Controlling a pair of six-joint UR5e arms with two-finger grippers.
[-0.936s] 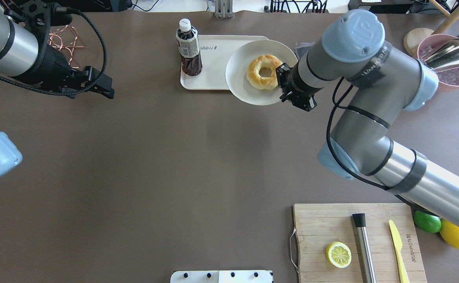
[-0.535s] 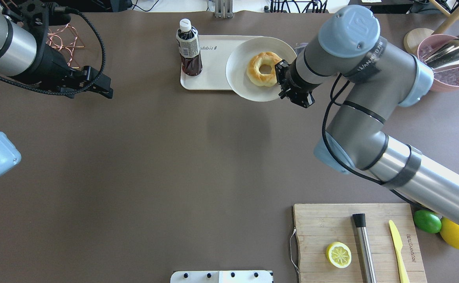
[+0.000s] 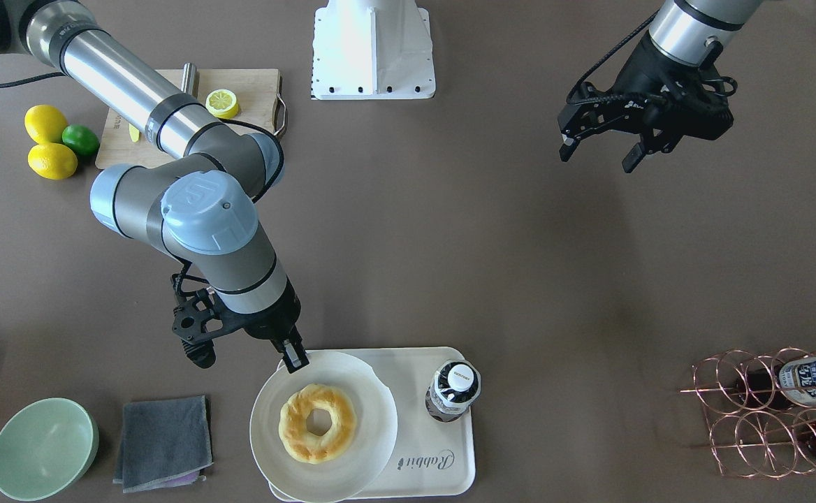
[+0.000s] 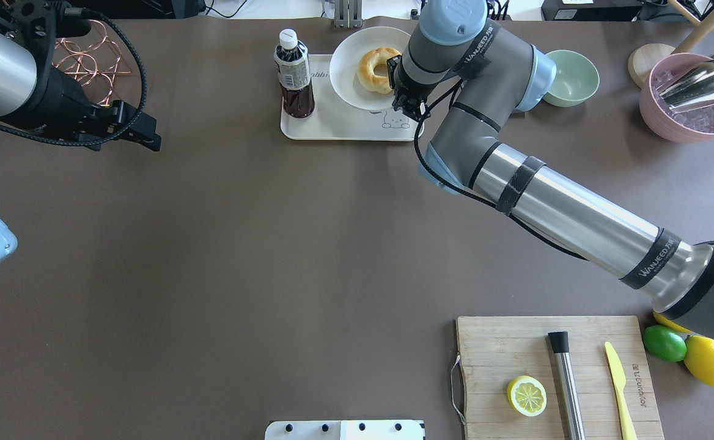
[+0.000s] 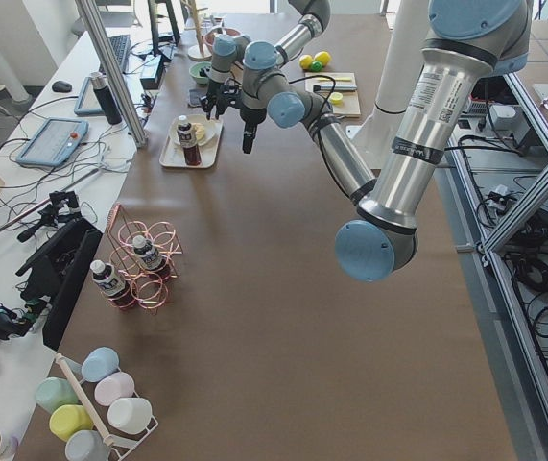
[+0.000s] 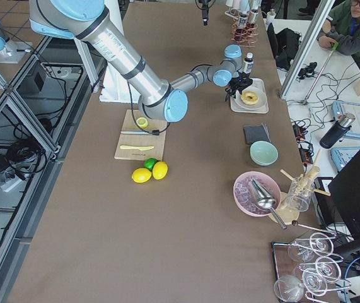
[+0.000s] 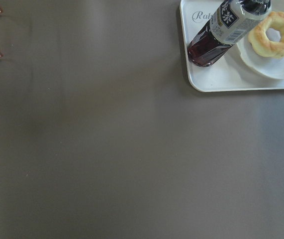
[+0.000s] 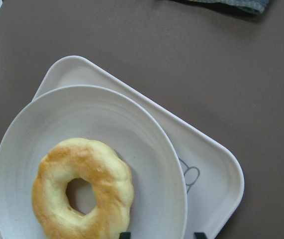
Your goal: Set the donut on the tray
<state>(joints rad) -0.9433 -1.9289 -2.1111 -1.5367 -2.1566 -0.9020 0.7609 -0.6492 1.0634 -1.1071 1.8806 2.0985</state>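
Shifted since a second ago: donut (image 4: 364, 70) and round white plate (image 4: 348, 88) together, away from the robot and toward its left, with the right arm (image 4: 565, 211) stretched out after them. Lies flat at the plate's middle, touching nothing else: a puffy golden ring, matte, browned in patches, with a small hole at centre. Rests on smooth, shallow, faintly ridged ware over the right part of the cream tray (image 4: 332, 125), overhanging its edge. Shares that rounded-cornered tray with an upright bottle (image 4: 294, 76) of dark drink, white-capped, just beside the plate.

Straddles the plate's robot-side rim, as to the right gripper (image 8: 161, 234): one black tip inside, one outside, with a gap between them in the wrist view; cannot tell whether clamped on it. Hangs well apart over the bare brown table (image 4: 271, 244), as to the left gripper (image 3: 598, 157), fingers spread and empty.

Shows the grey bear drawing (image 4: 395, 119) only from overhead and the right wrist; hides it under the plate from the front. Shows the whole "Rabbit" script (image 3: 425, 461) and a folded grey cloth (image 3: 163, 440) from the front; from overhead, cuts the script short behind the bottle and covers the cloth with the arm.
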